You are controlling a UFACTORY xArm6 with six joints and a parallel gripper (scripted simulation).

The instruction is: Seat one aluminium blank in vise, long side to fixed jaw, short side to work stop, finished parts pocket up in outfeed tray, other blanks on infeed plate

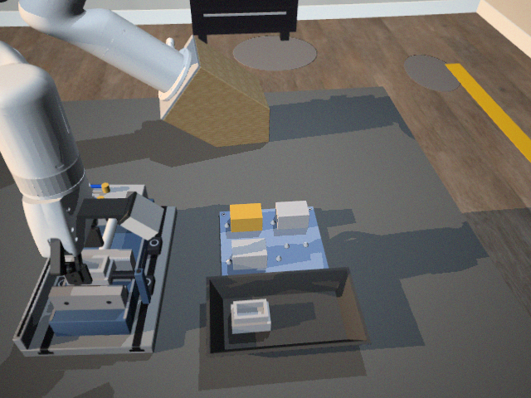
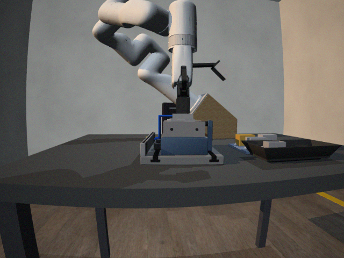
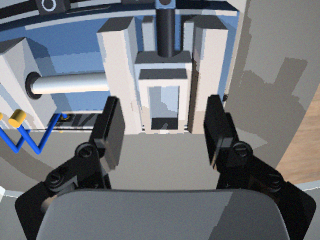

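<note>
My gripper (image 1: 70,267) hangs over the vise (image 1: 94,274) at the table's left, open, with nothing between its fingers. In the wrist view the fingers stand either side of and above a grey finished part with a rectangular pocket (image 3: 162,100), which sits in the vise opening below the black work stop rod (image 3: 166,27). On the blue infeed plate (image 1: 272,244) lie a brass blank (image 1: 246,216), an aluminium blank (image 1: 292,214) and a second aluminium blank (image 1: 249,252) that looks tilted. Another finished part (image 1: 250,315) lies pocket up in the black outfeed tray (image 1: 284,310).
Blue hoses (image 1: 94,186) and a white cylinder rod (image 3: 70,83) are at the vise's far end. Small pins (image 1: 295,245) stand on the infeed plate. A tan wedge-shaped arm base (image 1: 214,103) stands at the back of the table. The wrist camera bracket (image 1: 141,214) sticks out toward the plate.
</note>
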